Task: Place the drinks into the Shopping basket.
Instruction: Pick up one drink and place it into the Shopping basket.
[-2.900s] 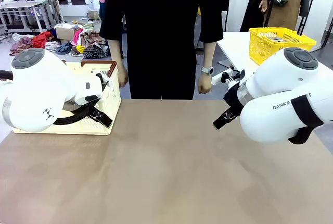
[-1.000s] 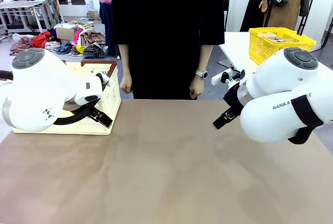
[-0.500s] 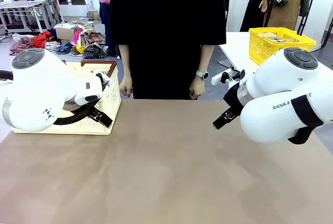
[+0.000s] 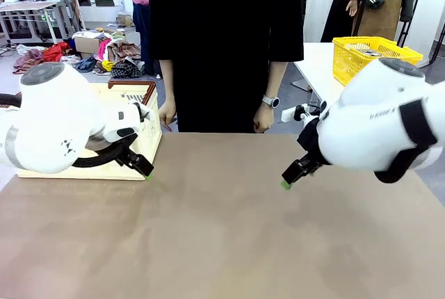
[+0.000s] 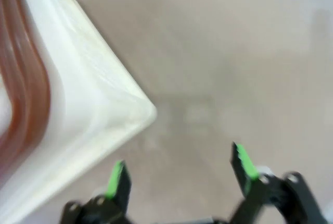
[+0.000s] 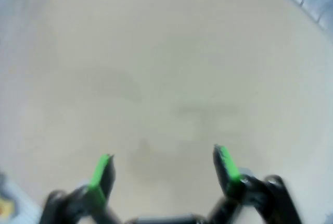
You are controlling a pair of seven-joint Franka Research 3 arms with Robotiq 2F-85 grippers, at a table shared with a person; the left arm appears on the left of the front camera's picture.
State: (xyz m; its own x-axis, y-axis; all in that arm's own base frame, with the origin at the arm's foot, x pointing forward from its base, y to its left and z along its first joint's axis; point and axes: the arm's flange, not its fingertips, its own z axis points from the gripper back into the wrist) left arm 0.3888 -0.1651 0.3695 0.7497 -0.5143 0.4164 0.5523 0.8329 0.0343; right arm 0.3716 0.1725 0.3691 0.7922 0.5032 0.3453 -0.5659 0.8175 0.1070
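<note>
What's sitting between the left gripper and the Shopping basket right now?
Nothing visible. The left gripper, jaws open, hangs over bare table right beside the near corner of the Shopping basket, with just tabletop between them.

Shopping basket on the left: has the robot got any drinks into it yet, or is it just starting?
Nothing visibly done: the Shopping basket is half hidden behind the left arm, so its contents can't be judged. In hand: nothing; the left gripper and right gripper are both open and empty above the table. Left, as far as shows: getting the drinks in.
</note>
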